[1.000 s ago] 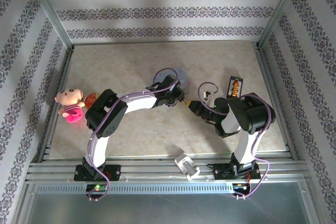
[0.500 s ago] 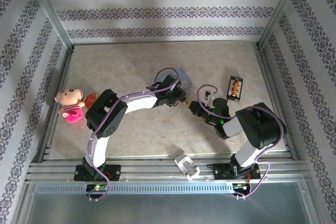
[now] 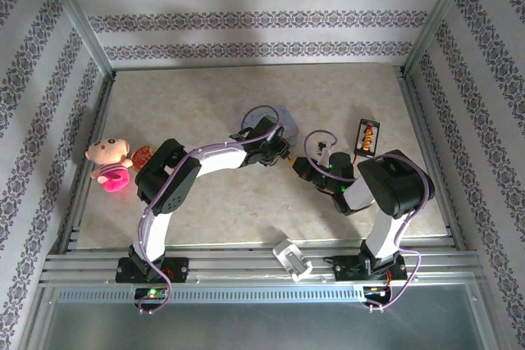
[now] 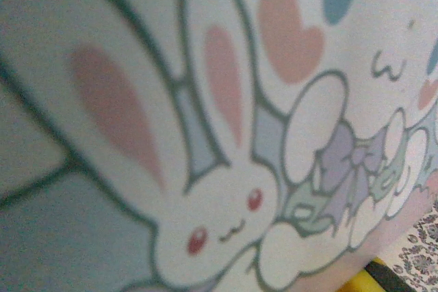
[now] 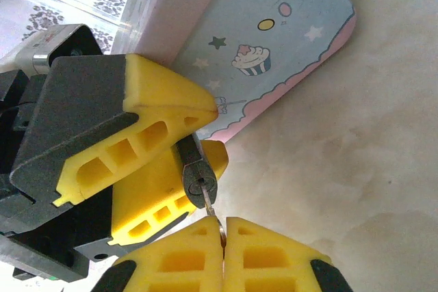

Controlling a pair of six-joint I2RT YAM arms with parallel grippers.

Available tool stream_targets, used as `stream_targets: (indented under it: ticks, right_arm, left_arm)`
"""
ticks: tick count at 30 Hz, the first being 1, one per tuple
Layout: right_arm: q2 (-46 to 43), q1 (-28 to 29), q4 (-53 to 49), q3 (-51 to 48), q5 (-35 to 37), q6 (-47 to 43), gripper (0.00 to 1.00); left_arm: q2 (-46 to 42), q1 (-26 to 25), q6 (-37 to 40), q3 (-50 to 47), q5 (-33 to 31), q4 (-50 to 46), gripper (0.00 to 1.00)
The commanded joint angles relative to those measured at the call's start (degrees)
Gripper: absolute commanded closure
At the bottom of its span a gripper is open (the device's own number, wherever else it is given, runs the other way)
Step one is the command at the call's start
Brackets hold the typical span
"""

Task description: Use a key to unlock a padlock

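In the right wrist view the tiny black padlock point(image 5: 198, 174) is pinched between the yellow fingers of my left gripper point(image 5: 209, 135), keyhole end facing the camera. The thin key point(image 5: 208, 202) has its blade tip in the keyhole. Its head is clamped between the closed fingers of my right gripper point(image 5: 223, 232). From above, the left gripper point(image 3: 284, 153) and the right gripper point(image 3: 296, 166) meet tip to tip at mid-table. The shackle is hidden behind the left fingers.
The pale blue cartoon-printed tin point(image 3: 285, 116) lies just behind the grippers, its bunny print point(image 4: 226, 223) close to the left wrist camera. A pink plush doll point(image 3: 109, 163) sits at the left, a black-and-orange holder point(image 3: 367, 137) at the right, a white boxy piece point(image 3: 291, 258) on the front rail.
The right arm's elbow swung outward to the right and has come back in. Its gripper has stayed in about the same place. The left arm has held still.
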Motion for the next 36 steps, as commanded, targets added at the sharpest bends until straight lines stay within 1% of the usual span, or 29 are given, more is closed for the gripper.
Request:
stream_targets:
  ticks: [1,6,8,14,17,22,27,30,33,36]
  right_arm:
    - [1.61,0.57,6.15,0.82,-1.1,1.97,1.0]
    - [0.65,0.28,4.74,1.51,-1.51,1.07,1.0]
    - [0.88,-0.19,4.79,3.8,-2.01,1.43,1.0]
    - [2.98,-3.91,6.73,6.19,-6.58,4.64,1.0]
    - [4.08,-4.15,6.56,7.45,-8.29,4.89,1.0]
    - [5.12,-3.0,6.57,7.69,-7.07,3.41,1.0]
    - [3.78,-2.59,4.34,8.49,-4.78,-1.15,1.0]
    - [3.46,-2.33,3.39,9.96,-4.91,-2.7,1.0]
    - [4.4,-2.15,4.45,11.45,-4.9,-2.15,1.0]
    - [6.99,-2.98,9.19,12.87,-5.56,1.33,1.0]
  left_arm:
    - [1.17,-1.37,-1.82,1.83,5.9,-1.39,1.0]
    - [1.53,-1.42,-0.64,2.13,7.72,-2.78,1.0]
    - [1.49,-1.5,-0.16,2.04,8.11,-3.28,1.0]
    - [1.07,-1.5,1.16,1.68,8.73,-4.26,1.0]
    - [1.18,-1.5,0.88,1.45,8.94,-3.84,1.0]
    - [1.88,-1.66,0.64,2.47,9.26,-2.93,1.0]
    - [2.53,-2.11,1.13,3.99,10.04,-3.73,1.0]
    - [3.24,-2.51,1.19,4.43,10.69,-3.78,1.0]
    - [3.8,-2.91,1.04,4.91,11.39,-3.58,1.0]
    - [3.74,-3.0,0.99,4.68,11.42,-3.29,1.0]
